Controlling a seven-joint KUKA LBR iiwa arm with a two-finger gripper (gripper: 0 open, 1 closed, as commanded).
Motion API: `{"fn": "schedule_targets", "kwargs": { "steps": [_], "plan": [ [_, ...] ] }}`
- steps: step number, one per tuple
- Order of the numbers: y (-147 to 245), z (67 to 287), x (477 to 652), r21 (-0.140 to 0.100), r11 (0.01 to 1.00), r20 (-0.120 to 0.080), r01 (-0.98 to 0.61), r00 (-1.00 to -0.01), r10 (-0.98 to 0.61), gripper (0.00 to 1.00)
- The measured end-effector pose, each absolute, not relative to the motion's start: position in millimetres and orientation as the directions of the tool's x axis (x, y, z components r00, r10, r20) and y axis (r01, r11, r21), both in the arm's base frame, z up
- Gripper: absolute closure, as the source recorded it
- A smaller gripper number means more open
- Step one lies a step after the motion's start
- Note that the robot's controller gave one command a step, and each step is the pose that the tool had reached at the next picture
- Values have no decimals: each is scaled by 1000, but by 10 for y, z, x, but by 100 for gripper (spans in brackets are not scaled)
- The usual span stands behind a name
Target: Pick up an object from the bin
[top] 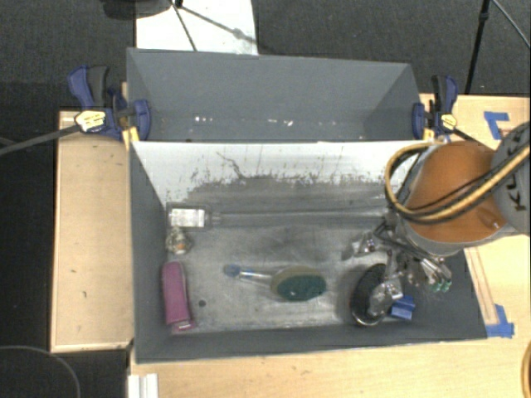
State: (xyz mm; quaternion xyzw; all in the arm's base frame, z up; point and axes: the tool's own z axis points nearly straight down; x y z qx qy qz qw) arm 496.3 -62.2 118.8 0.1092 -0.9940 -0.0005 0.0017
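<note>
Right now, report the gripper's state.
Gripper: cannot be told; it is over a black round object in the lower-right corner of the bin.

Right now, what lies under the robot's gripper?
A black rounded thing at the near right of the bin lies under the gripper. The gripper covers its right side, so its whole shape is hidden.

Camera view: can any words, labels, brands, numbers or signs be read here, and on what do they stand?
No text can be read.
Pink cylinder, left of the bin: no legible label.
Arm, at the right edge: dark marks, perhaps lettering, cut off and unreadable.
</note>
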Motion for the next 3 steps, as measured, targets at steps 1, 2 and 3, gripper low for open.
{"fn": "schedule_targets", "kwargs": {
  "steps": [1, 2, 3],
  "plan": [
    [-796, 739, 4878, -9, 794, -10, -609, -793, -609, 0],
    [-791, 740, 4873, -8, 792, -10, -610, -792, -610, 100],
    [-740, 2370, 5054, -6, 512, -4, -859, -512, -859, 100]
  ]
}}
